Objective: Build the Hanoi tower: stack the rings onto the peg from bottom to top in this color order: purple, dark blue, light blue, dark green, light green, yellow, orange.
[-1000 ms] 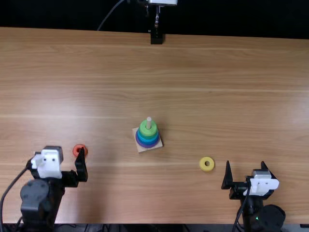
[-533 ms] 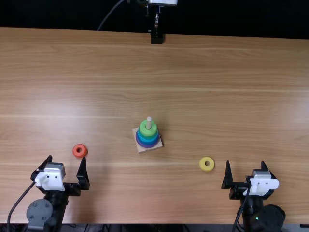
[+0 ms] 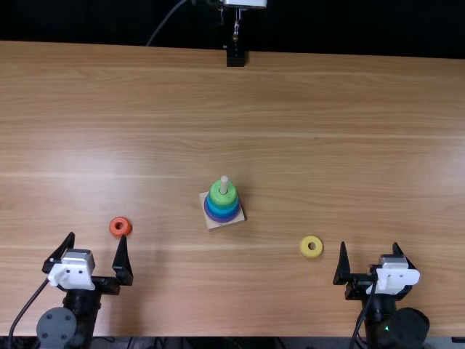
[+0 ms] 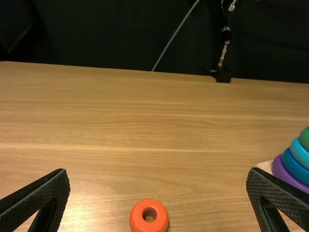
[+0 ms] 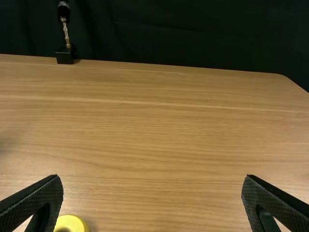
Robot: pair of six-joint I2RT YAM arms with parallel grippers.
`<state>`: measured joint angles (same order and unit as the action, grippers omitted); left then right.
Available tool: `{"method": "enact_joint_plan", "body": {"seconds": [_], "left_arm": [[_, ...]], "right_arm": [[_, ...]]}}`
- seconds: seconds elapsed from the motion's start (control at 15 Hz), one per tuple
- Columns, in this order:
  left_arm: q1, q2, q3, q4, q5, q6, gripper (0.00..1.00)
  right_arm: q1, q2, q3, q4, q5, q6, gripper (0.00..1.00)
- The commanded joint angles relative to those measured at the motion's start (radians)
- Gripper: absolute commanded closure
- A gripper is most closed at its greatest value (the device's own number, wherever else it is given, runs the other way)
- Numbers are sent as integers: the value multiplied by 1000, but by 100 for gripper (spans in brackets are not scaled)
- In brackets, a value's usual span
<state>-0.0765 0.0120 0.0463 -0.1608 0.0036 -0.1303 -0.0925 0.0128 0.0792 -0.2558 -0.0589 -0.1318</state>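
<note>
Taking twelve o'clock as the table's far side, the right gripper (image 3: 369,244) stands at the near edge, fingers wide apart and empty; the left gripper (image 3: 97,235), near the table's near edge too, is likewise spread and holds nothing. At nine o'clock from the right gripper's tips lies the flat yellow plastic ring (image 3: 312,254). The small round orange ring (image 3: 114,227) lies just beyond the left gripper's inner finger, at about one o'clock. Farther in, the square wooden base (image 3: 212,224) carries the purple ring (image 4: 285,176), dark blue ring (image 4: 291,167), light blue ring (image 4: 299,153), dark green ring (image 4: 305,139) and light green ring (image 3: 217,198) around its pale peg (image 3: 224,179). Yellow seems due next: the right gripper should grasp it, carry it toward ten o'clock and lower it over the peg, leaving orange for last.
</note>
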Motion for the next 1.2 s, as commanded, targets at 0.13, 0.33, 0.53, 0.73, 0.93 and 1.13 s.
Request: {"method": "enact_joint_plan", "body": {"seconds": [0.13, 0.33, 0.53, 0.73, 0.93, 1.13], "left_arm": [[11, -12, -46, -126, -2, 3, 0], [14, -12, -46, -334, 11, 9, 0], [14, -12, -46, -360, 11, 7, 0], [14, -12, -46, -360, 11, 7, 0], [14, -12, -46, -360, 11, 7, 0], [12, -12, -46, -360, 11, 7, 0]], "right_arm": [[-7, -13, -64, -75, -5, 1, 0], [-7, -13, -64, -75, -5, 1, 0], [-7, -13, -64, -75, -5, 1, 0], [-7, -13, -64, -75, -5, 1, 0], [-7, -13, -64, -75, -5, 1, 0], [-7, -13, -64, -75, -5, 1, 0]]}}
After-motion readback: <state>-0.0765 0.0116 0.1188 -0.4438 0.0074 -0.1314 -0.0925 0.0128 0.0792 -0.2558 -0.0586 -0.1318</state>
